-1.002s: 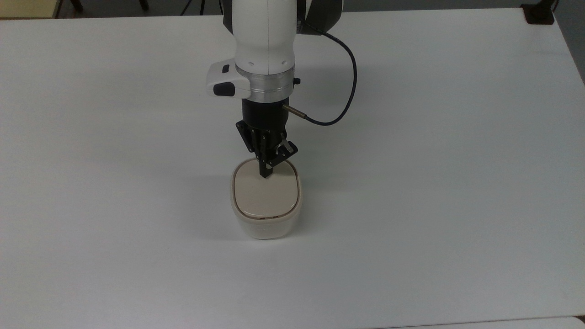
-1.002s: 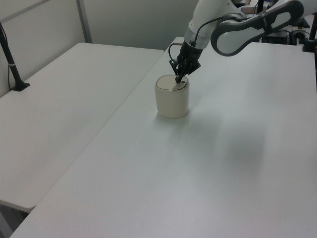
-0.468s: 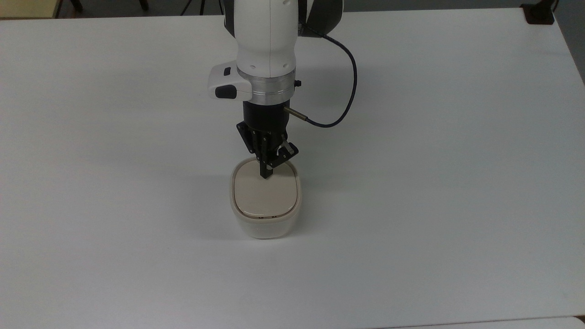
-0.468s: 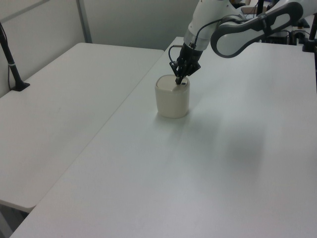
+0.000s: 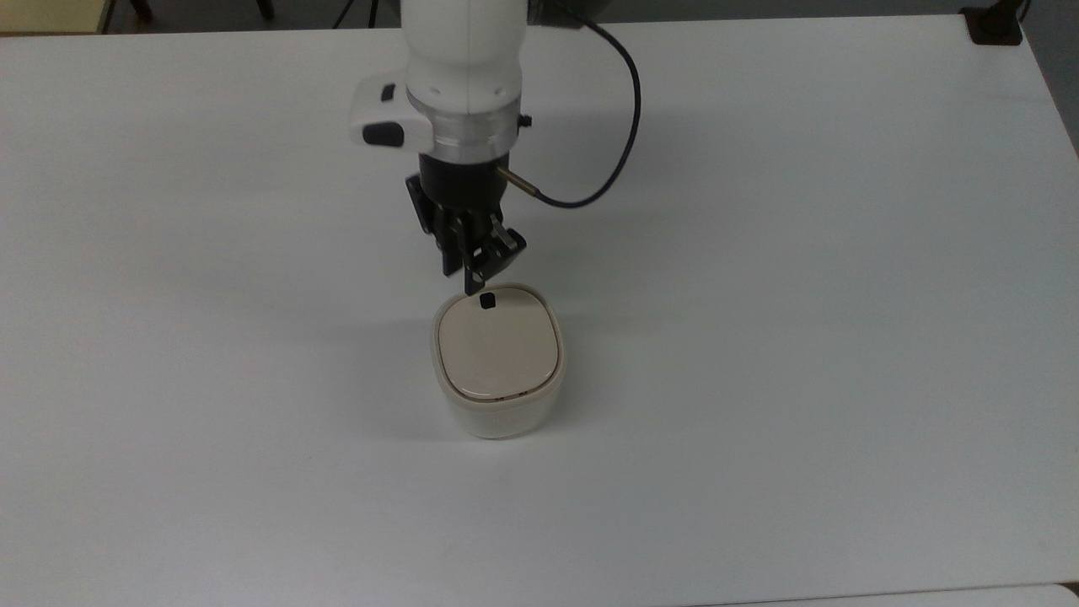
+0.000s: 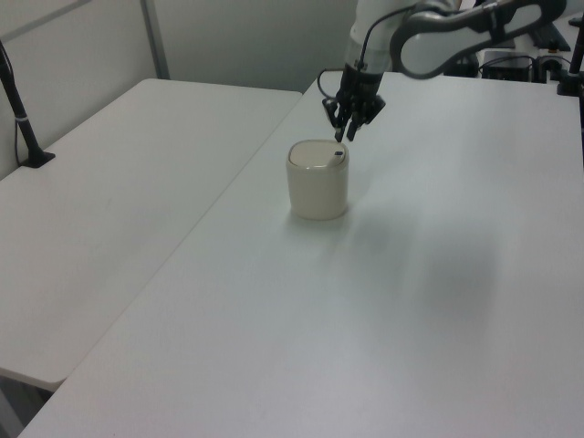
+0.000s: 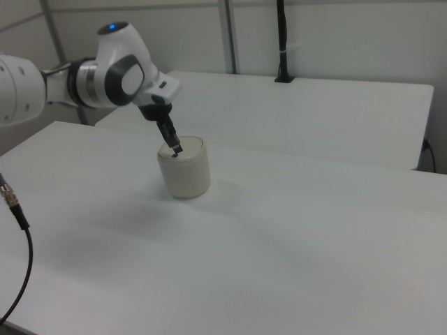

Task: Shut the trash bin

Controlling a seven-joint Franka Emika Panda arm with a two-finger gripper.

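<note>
Although the fingers (image 5: 469,271) are slightly apart with nothing between them, they hang just above the far edge of the trash bin (image 5: 497,371), on the side where the small black button (image 5: 486,301) sits on the lid (image 5: 497,350). From the fingertips, the bin lies below and toward the top view's bottom; in the left view the gripper (image 6: 344,128) is just over the bin (image 6: 318,179), at its far right corner, and apart from it. In the right view the gripper (image 7: 174,148) tip stands at the lid's near-left edge, and there I cannot tell if it touches. The lid looks flat and level with the rim, so I judge the closing is done or nearly done. The bin stands upright near the middle of the white surface (image 5: 801,295), and the arm (image 5: 462,59) reaches down from the top view's upper side.
</note>
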